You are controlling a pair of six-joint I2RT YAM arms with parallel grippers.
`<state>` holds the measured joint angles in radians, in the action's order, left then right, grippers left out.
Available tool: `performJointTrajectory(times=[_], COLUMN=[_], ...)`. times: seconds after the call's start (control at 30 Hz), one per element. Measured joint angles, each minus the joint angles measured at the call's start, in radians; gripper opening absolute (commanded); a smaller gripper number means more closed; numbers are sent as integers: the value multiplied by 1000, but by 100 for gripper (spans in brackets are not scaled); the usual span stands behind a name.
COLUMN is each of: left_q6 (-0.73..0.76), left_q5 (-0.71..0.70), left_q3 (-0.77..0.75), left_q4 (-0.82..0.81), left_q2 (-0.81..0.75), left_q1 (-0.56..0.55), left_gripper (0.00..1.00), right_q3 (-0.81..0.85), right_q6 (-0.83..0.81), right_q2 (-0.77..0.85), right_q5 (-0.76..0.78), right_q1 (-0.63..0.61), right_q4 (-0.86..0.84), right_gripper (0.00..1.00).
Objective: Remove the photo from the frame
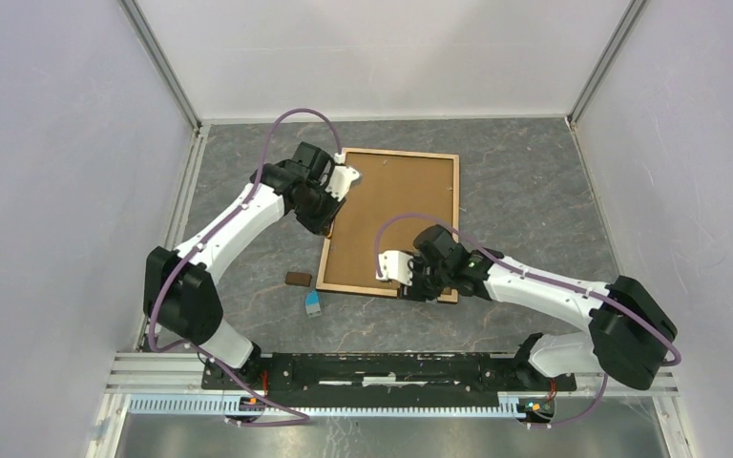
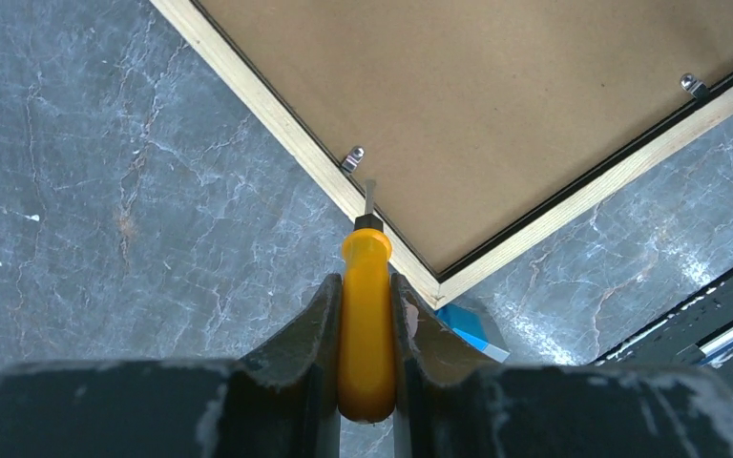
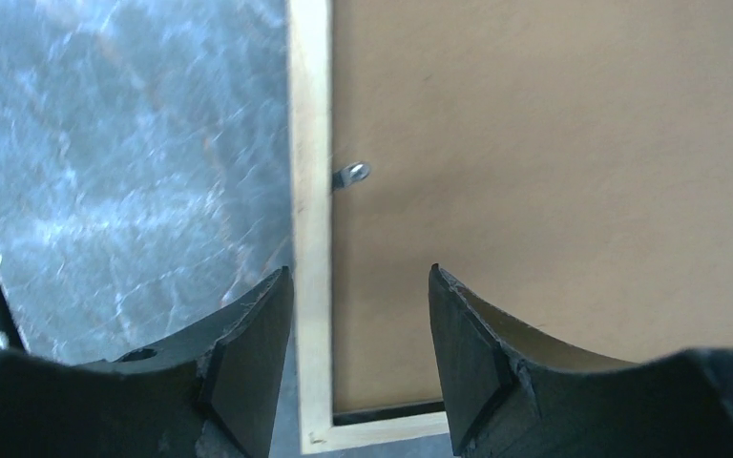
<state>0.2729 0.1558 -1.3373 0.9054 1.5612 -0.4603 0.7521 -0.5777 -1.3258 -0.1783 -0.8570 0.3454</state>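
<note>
Frame (image 3: 310, 143): lies back up at the middle of the desk (image 1: 534, 191), its long sides running from 12 to 6 o'clock, its pale wood rim around a brown board (image 1: 396, 205).
Photo: not to be seen; only the board side of the frame faces up.
Left jaws (image 2: 366, 281): closed tight on the yellow handle of a screwdriver (image 2: 366, 324), at the frame's 9 o'clock side.
Screwdriver: its handle stands out past the fingertips and its short metal blade points at the inner edge of the rim, its tip just beside a small metal clip (image 2: 351, 157); whether tip and clip touch cannot be told.
Right jaws (image 3: 361, 286): parted wide and holding nothing, over the frame's 6 o'clock rim near the 5 o'clock corner.
Right fingers: one hangs over the desk outside the rim, the other over the board, with the wood rim in the gap between them; contact with the frame cannot be told.
Second clip (image 3: 351, 175): on the same rim, ahead of the right jaws.
Block (image 1: 297, 279): small and brown, on the desk just off the frame's 7 o'clock corner.
Blue thing (image 1: 313, 304): small, near the block, at its 5 o'clock.
</note>
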Motion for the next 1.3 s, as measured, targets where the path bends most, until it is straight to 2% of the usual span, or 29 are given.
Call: performJointTrajectory(times=[0.1,0.27,0.6,0.93,1.3], left_q6=[2,2,12,41,74], left_q5=[-15,-34,-63,-103,-158], left_q3=[0,0,0,0,-19], left_q4=[-2,-3,-3,-3,-37], left_q2=[2,9,16,49,110], left_q1=[-23,-26,-30,-35,-69], left_gripper=[2,2,2,2,2], right_q3=[-55,-113,-97,-19,-15], right_q6=[-13,-21,45,122,137], right_q2=[18,16,-71,-172,-179], right_q5=[-11,-11,-4,6,2], right_q1=[-1,-2,-2,-5,-5], right_q4=[21,27,-76,-130,-142], right_gripper=[59,50,35,30,25])
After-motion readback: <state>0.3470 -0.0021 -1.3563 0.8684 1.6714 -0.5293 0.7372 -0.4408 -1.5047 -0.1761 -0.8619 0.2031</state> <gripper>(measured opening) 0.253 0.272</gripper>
